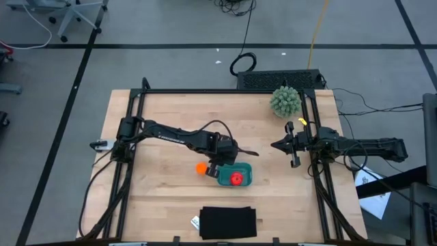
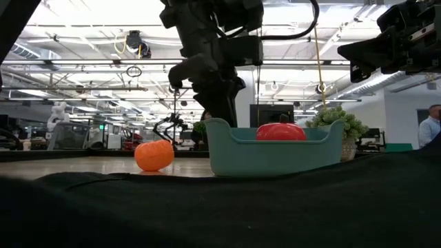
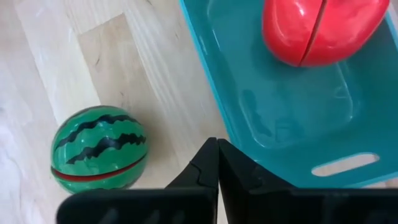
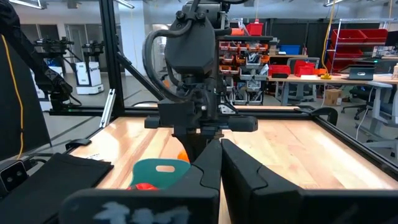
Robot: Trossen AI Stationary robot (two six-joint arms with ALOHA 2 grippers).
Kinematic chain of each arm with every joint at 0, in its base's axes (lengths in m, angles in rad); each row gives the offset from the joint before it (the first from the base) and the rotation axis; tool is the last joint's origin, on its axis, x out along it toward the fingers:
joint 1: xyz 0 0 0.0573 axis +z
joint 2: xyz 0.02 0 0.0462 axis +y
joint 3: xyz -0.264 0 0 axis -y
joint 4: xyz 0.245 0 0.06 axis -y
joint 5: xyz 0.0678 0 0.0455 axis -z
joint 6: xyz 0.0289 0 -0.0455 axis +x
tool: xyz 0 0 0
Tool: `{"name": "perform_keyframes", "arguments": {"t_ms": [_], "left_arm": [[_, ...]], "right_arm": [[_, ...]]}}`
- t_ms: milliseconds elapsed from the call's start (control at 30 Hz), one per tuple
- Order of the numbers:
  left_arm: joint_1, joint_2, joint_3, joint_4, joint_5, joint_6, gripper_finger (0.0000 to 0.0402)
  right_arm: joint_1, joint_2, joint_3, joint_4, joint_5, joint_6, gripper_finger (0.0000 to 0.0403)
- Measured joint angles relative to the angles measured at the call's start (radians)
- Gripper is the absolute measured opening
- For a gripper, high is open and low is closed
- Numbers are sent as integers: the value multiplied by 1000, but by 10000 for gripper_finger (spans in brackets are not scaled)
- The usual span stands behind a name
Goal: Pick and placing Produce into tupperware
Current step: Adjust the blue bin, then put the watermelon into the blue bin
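Left gripper (image 3: 217, 163) fingers pressed together, empty, hovering at frame centre over small teal plastic tupperware (image 1: 244, 179) rim, red tomato toy (image 1: 235, 179) inside, orange ball (image 1: 201, 168) just left, striped green watermelon (image 3: 99, 148) hidden under arm from above, right gripper (image 4: 219, 163) closed, parked right of frame.

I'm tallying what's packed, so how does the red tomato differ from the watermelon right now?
The red tomato lies inside the teal tupperware; the watermelon sits on the wooden table beside it, outside the container's wall. The tomato is plain glossy red with one dark seam; the watermelon is green with dark stripes and a red seam. Both are rounded toy pieces.
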Motion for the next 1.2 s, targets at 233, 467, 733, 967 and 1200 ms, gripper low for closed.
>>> {"name": "perform_keyframes", "arguments": {"t_ms": [233,467,733,967,1200], "left_arm": [[2,0,0,28,-81,23,6],[1,-37,2,54,-101,33,6],[-2,-147,2,54,-111,33,4],[-38,-265,2,52,-208,45,2],[-101,-388,2,-15,-299,14,1]], "right_arm": [[0,0,0,0,0,0,0],[0,0,0,0,0,0,0],[0,3,0,-4,0,0,0],[0,4,0,-3,0,0,0],[0,4,0,-4,0,0,0]]}}
